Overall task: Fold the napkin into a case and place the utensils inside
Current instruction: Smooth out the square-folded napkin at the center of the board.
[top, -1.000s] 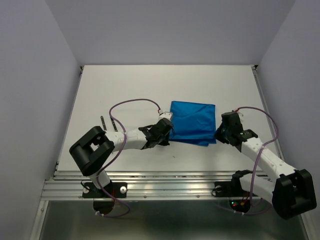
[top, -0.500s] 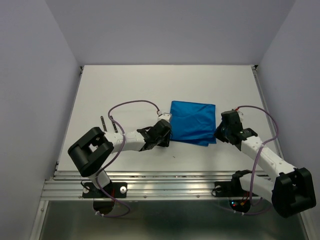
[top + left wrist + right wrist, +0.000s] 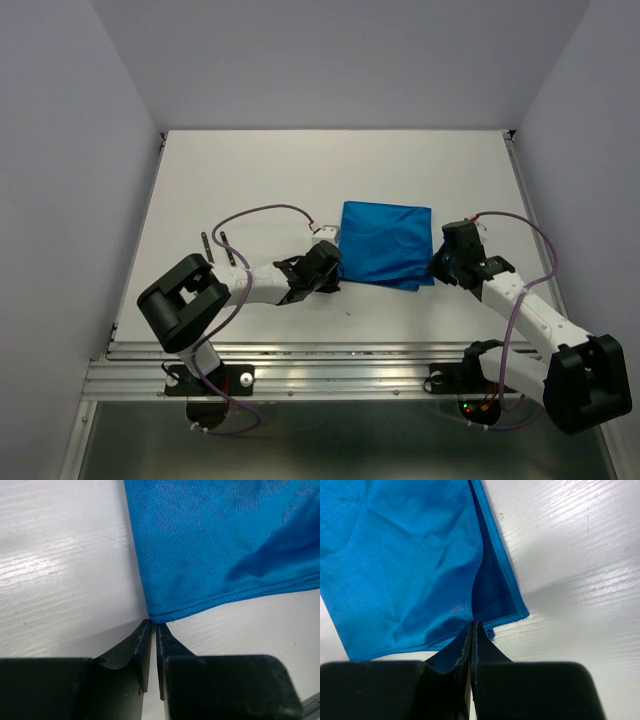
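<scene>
The napkin is only partly folded, utensils aside; right gripper pinches one corner, left gripper nearly closed at another, hold unclear.

Napkin bright blue; table white; walls pale lilac.

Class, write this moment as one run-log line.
left gripper: at napkin corner, grip unclear | right gripper: shut on napkin edge | utensils: left of napkin, not inserted

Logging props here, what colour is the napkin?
Plain bright blue; the napkin shows best in the right wrist view.
</scene>
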`<state>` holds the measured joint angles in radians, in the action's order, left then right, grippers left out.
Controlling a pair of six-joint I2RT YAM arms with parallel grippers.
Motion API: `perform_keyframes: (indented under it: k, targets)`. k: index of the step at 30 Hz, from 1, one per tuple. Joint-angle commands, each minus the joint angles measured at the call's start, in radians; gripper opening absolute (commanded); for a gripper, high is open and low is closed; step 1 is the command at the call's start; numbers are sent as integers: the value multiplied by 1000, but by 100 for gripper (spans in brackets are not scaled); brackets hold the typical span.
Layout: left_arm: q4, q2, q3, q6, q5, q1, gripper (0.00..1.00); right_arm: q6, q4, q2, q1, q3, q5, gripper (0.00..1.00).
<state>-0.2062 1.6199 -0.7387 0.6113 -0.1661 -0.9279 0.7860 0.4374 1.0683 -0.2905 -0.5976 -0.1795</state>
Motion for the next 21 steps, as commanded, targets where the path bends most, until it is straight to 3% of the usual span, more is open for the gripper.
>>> perform_keyframes:
  k: [1,6,21]
  targets:
    - [-44,0,4,30,-46,-2,17,6,-39,-10,-7,-19,-8,1]
    - [-22,6,-21,33,-75,0,0,-1,-37,-11,-7,-7,3,1]
    - [4,-40,-51,-4,-156,24,0,-7,-43,-2,-7,-36,9,1]
